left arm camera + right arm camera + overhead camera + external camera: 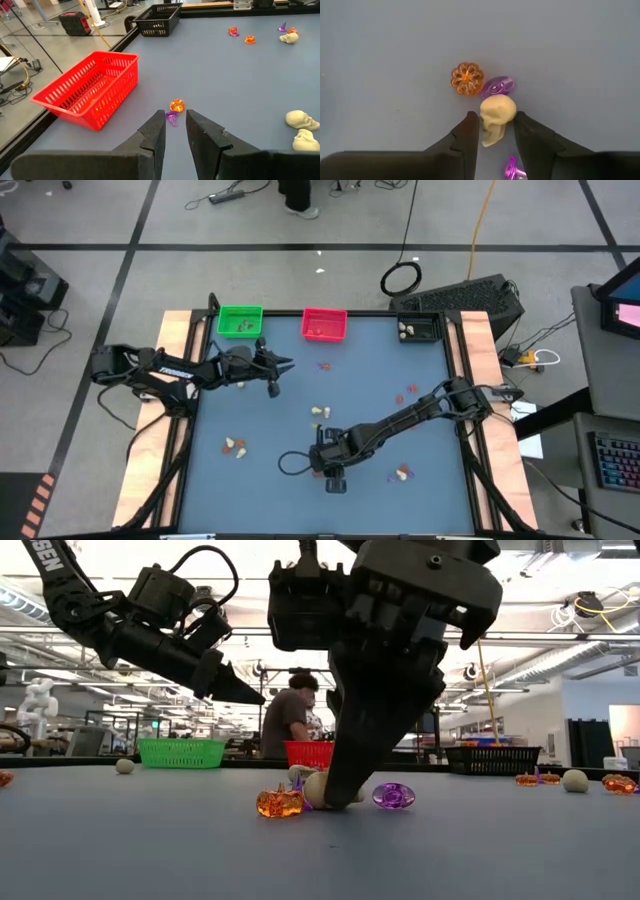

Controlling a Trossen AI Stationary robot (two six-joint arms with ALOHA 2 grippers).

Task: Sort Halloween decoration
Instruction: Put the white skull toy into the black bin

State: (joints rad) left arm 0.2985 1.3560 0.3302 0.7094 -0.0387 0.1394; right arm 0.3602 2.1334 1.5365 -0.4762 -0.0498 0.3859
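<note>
The decorations are tiny cream skulls, orange pumpkins and purple pieces scattered over the blue table. My right gripper (331, 470) is down at the table near its near edge, closing on a cream skull (497, 110). An orange pumpkin (467, 78) and a purple ring (496, 87) lie just beyond the skull, and another purple piece (512, 170) lies under the gripper. My left gripper (275, 372) hovers above the table near the green tray (240, 320), its fingers a narrow gap apart and holding nothing. In its wrist view (175, 125) a pumpkin (176, 105) and a purple piece (172, 118) lie ahead. My right gripper has the cream skull between its two fingertips (472, 125), which sit on the skull's two sides (485, 117). The fingers come from above, pointing down. The skull (316, 790) rests on the table beside the finger.
The green tray, a red tray (324, 325) and a black tray (420, 330) stand along the far edge. More trinkets lie at the near left (236, 446), centre (320, 412), near right (403, 473) and right (405, 393). A person (288, 720) stands beyond the table.
</note>
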